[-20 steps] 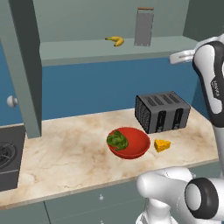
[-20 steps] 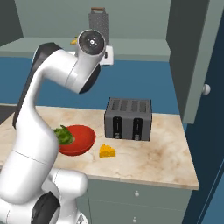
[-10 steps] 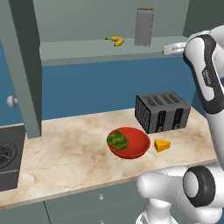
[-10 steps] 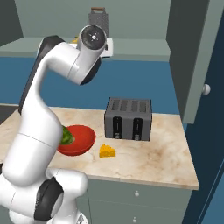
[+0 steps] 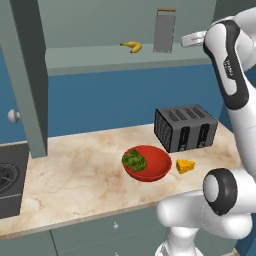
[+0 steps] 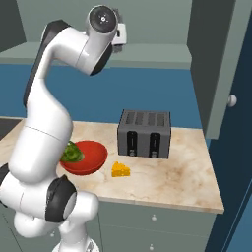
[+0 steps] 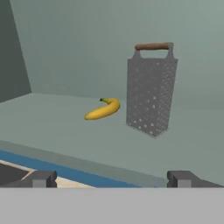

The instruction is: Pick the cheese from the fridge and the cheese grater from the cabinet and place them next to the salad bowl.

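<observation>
The cheese grater (image 5: 164, 31) stands upright on the shelf of the open cabinet (image 5: 95, 56); in the hand view the cheese grater (image 7: 151, 89) is straight ahead and slightly right. My gripper (image 7: 113, 179) is open and empty, level with the shelf's front edge and short of the grater. In the left base view the gripper (image 5: 187, 39) hangs just right of it. The cheese (image 5: 185, 166) lies on the counter, close to the right of the red salad bowl (image 5: 152, 167); cheese (image 6: 120, 170) and bowl (image 6: 91, 156) appear again from the right. The fridge is out of view.
A banana (image 7: 103, 110) lies on the shelf left of the grater. A dark toaster (image 5: 186, 127) stands behind the bowl and cheese. An open cabinet door (image 5: 29, 75) hangs at the left, another (image 6: 216, 64) at the right. A stove (image 5: 7, 175) borders the counter's left end.
The arm has lifted the hand up and to the left, closer to the shelf and the grater. The jaws have stayed open. Bowl, cheese and toaster have not moved.
</observation>
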